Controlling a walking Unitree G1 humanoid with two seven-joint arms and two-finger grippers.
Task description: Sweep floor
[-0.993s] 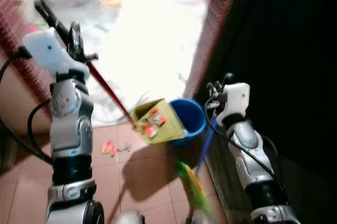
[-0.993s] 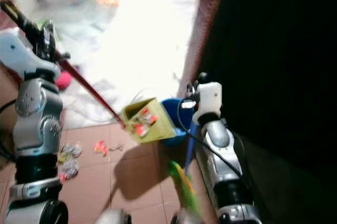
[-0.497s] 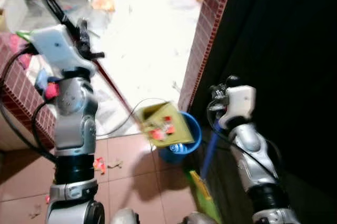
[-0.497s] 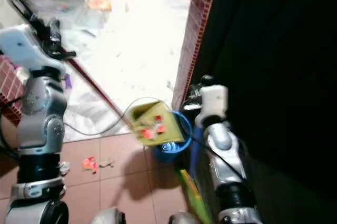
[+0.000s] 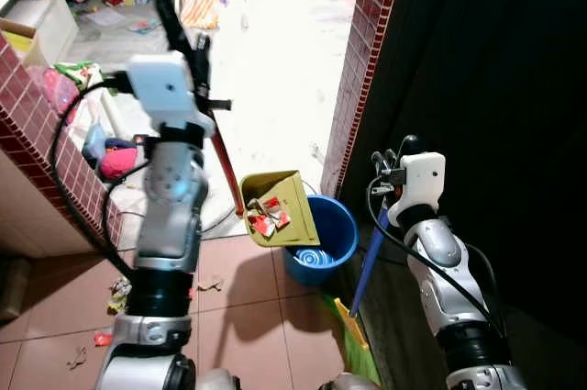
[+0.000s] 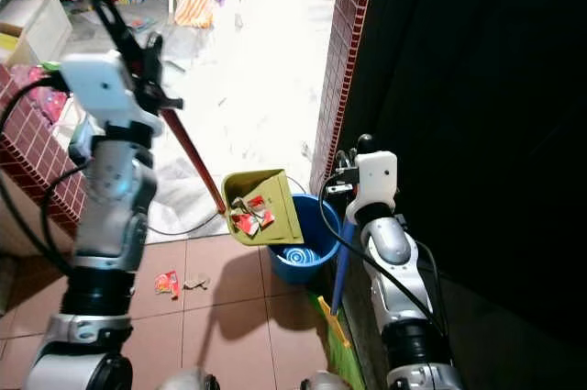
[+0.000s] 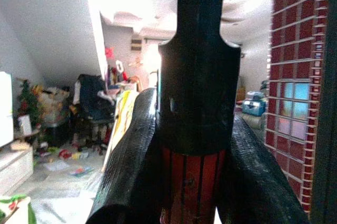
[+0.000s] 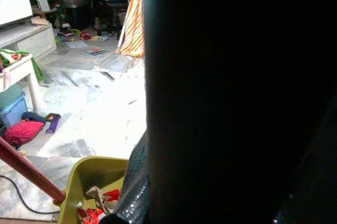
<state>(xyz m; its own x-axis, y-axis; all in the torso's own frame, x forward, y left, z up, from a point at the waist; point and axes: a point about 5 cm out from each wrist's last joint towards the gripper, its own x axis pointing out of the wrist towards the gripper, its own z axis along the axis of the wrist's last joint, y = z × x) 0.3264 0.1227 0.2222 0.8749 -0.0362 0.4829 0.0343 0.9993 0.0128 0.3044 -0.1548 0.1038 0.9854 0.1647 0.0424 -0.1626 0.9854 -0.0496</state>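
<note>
The left pincer clamps the dustpan's red handle, holding the yellow dustpan of red scraps above the blue bucket. The right pincer holds the blue broom handle beside the brick pillar; whether its fingers are closed, I cannot tell.

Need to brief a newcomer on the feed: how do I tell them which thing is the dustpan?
Start at the red brick pillar in the doorway. At its foot stands a blue bucket, and the dustpan hangs tilted just over the bucket's rim on a red handle gripped by the left tool. It is olive-yellow and holds red scraps.
</note>
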